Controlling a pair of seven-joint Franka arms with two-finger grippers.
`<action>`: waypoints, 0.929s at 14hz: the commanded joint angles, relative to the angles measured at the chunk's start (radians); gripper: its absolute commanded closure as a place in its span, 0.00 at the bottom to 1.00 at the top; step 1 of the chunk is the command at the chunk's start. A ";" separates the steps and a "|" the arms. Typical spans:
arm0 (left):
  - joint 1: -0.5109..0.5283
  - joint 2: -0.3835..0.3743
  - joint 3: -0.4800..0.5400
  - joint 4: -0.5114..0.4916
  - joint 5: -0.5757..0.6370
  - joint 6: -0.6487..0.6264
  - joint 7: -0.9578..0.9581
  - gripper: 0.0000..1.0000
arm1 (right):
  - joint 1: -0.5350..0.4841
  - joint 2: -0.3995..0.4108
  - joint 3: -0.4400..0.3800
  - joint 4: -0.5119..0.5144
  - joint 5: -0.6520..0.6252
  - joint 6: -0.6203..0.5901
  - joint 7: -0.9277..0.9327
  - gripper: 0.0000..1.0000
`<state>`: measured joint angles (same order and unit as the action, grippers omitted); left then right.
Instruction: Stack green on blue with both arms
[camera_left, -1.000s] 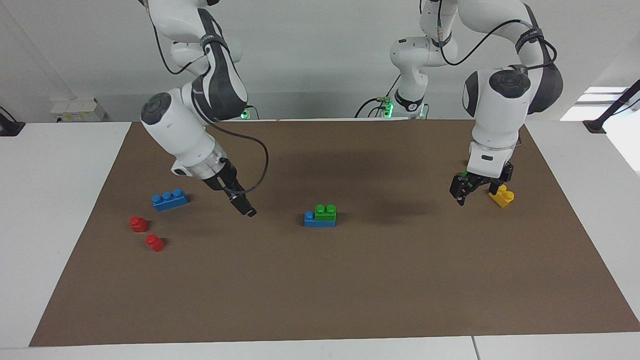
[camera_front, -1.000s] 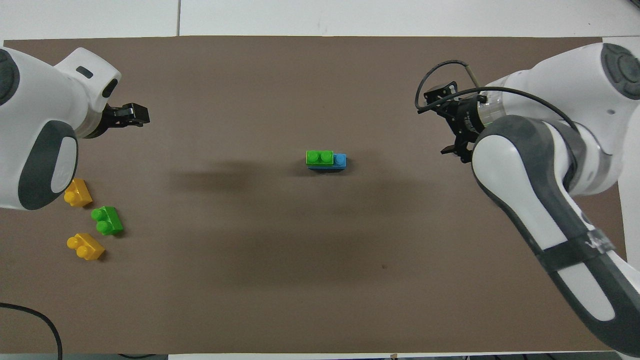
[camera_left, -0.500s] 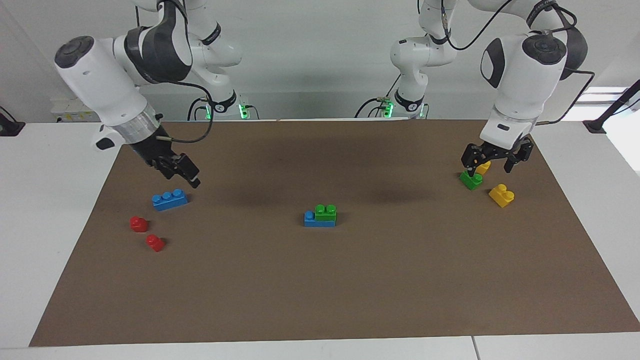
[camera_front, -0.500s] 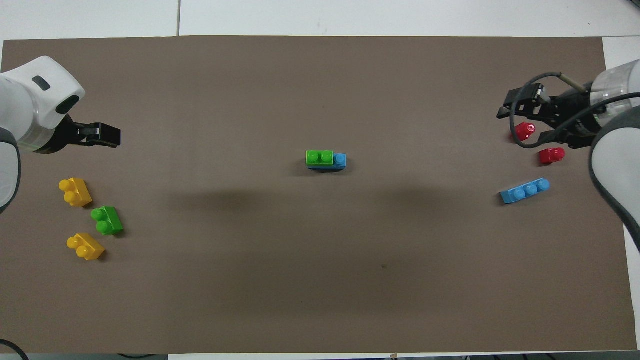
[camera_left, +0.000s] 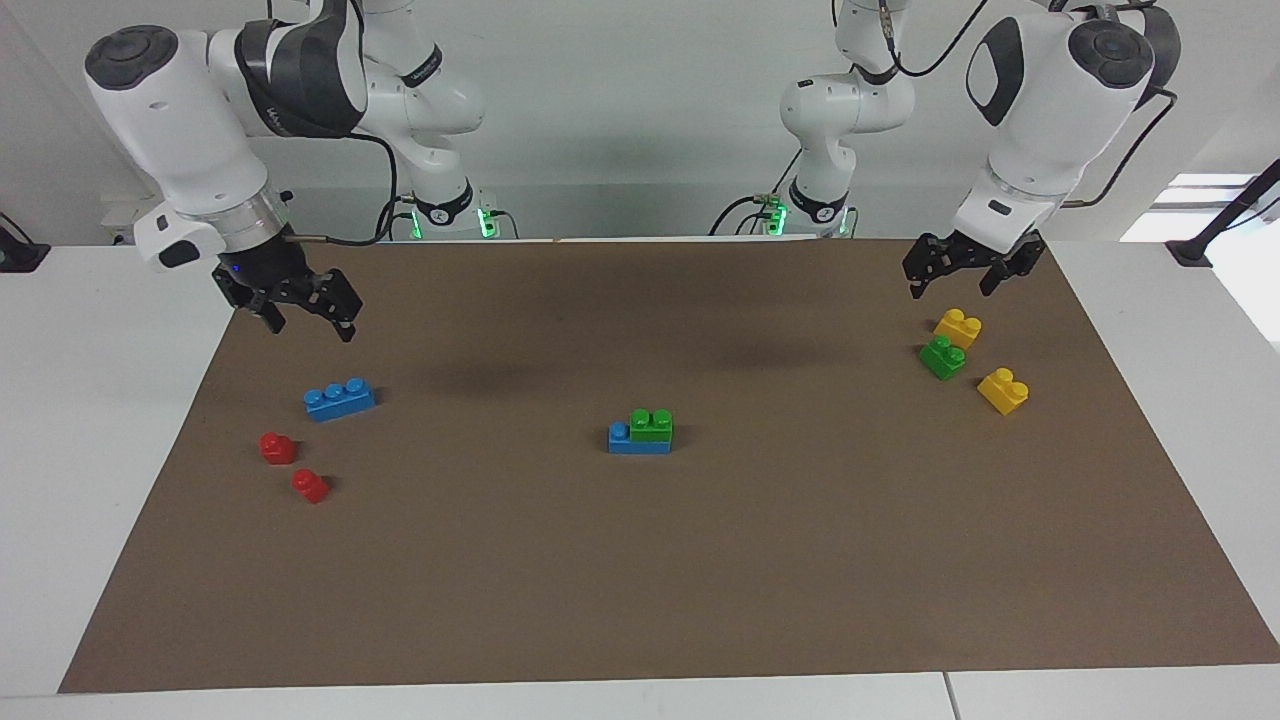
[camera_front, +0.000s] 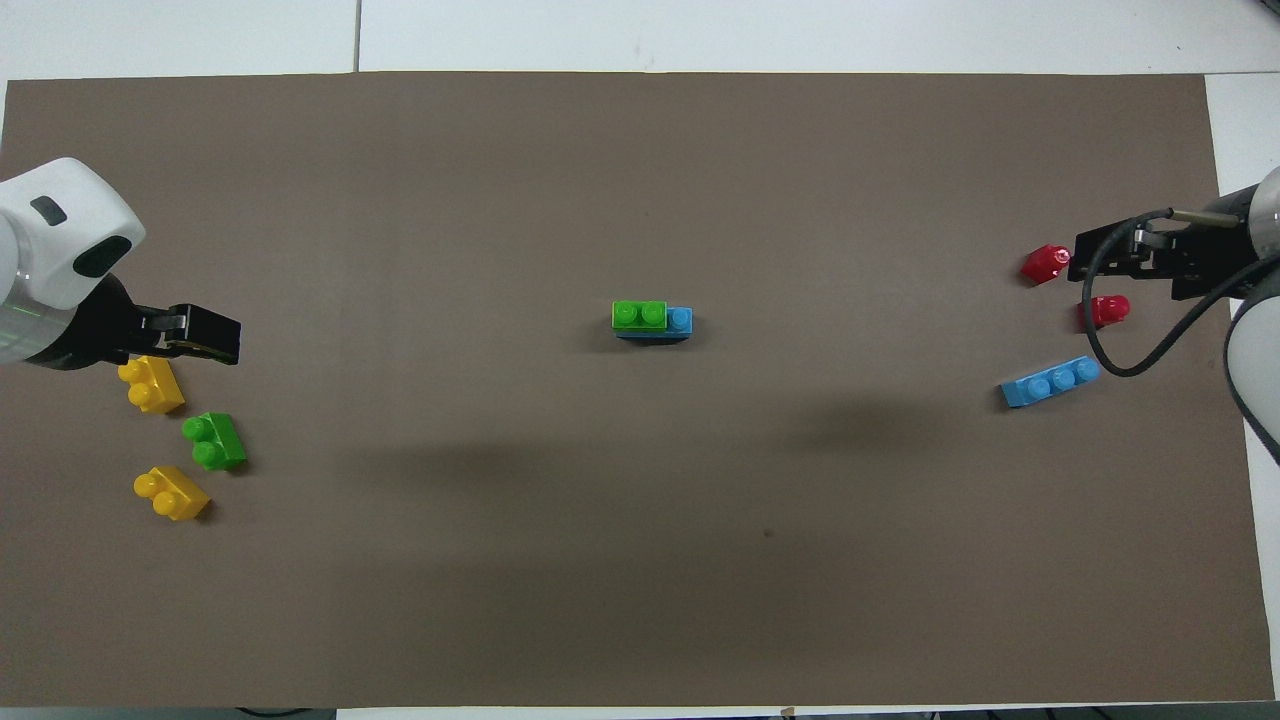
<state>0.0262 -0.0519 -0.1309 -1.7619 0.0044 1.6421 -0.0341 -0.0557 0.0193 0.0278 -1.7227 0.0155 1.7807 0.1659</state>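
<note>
A green brick (camera_left: 651, 424) sits on a blue brick (camera_left: 633, 441) in the middle of the brown mat, covering two of its studs; the stack also shows in the overhead view (camera_front: 640, 314). A second green brick (camera_left: 942, 357) (camera_front: 214, 441) lies loose at the left arm's end. A second blue brick (camera_left: 340, 398) (camera_front: 1050, 381) lies loose at the right arm's end. My left gripper (camera_left: 950, 283) (camera_front: 205, 335) hangs open and empty, raised over the mat by a yellow brick. My right gripper (camera_left: 308, 325) (camera_front: 1078, 262) hangs open and empty, raised over the mat by the loose blue brick.
Two yellow bricks (camera_left: 957, 327) (camera_left: 1003, 390) flank the loose green brick. Two small red bricks (camera_left: 277, 447) (camera_left: 310, 486) lie farther from the robots than the loose blue brick. The brown mat (camera_left: 640, 600) covers a white table.
Both arms have swung up and back toward their own ends of the table. The right gripper left the middle of the mat; the left gripper rose and moved toward the green and yellow bricks. No brick moved.
</note>
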 joint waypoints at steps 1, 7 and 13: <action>0.040 -0.016 -0.004 -0.008 -0.055 -0.011 0.028 0.00 | -0.012 -0.012 0.009 -0.006 -0.019 -0.035 -0.028 0.00; 0.040 -0.028 -0.004 -0.011 -0.057 0.024 0.028 0.00 | -0.018 0.001 0.007 0.046 -0.017 -0.113 -0.028 0.00; 0.040 -0.032 -0.007 -0.016 -0.055 0.044 0.020 0.00 | -0.027 0.014 0.007 0.086 0.000 -0.161 -0.025 0.00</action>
<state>0.0537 -0.0618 -0.1323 -1.7614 -0.0306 1.6658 -0.0258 -0.0596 0.0205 0.0249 -1.6610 0.0144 1.6436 0.1619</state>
